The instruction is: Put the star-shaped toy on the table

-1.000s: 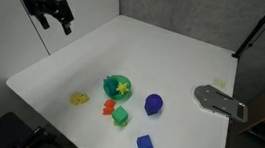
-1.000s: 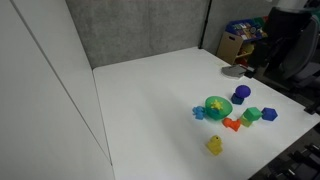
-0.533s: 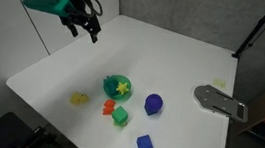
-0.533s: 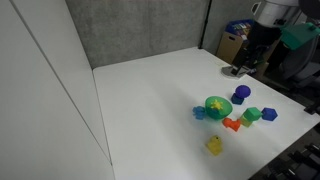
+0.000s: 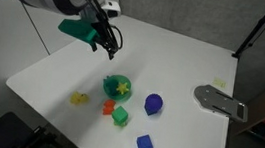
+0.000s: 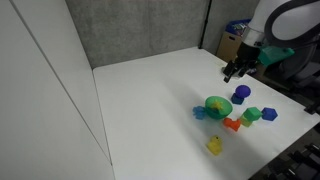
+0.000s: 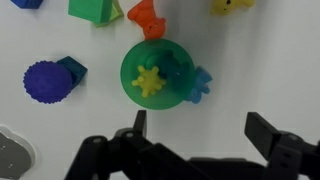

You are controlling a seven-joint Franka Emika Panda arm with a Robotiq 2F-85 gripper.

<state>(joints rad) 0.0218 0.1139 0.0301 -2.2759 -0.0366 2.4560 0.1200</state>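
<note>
The star (image 7: 149,81) is yellow and lies flat inside a green bowl (image 7: 130,58). A blue-green piece (image 7: 178,72) lies in the bowl too, right next to the star. The bowl stands on the white table (image 5: 174,59). In both exterior views the star looks like a small yellow spot in the bowl.

A light blue piece (image 7: 201,84) lies on the table, touching the rim of the bowl. An orange piece (image 7: 147,17) lies near the bowl. A green block (image 7: 95,9) sits just beside the orange piece. A yellow piece (image 7: 232,6) lies a bit away from them. A purple ball (image 7: 44,82) sits near the bowl, and a small blue piece (image 7: 72,68) touches it. A blue block (image 5: 144,143) lies near the table edge, well apart from the bowl. A flat grey thing (image 5: 220,101) lies at another edge of the table.

The gripper (image 7: 200,128) hangs in the air over the table and touches no toy. In an exterior view the gripper (image 5: 109,43) is near the bowl but higher up. Its two black fingers (image 7: 262,130) are wide apart, and nothing is between them
</note>
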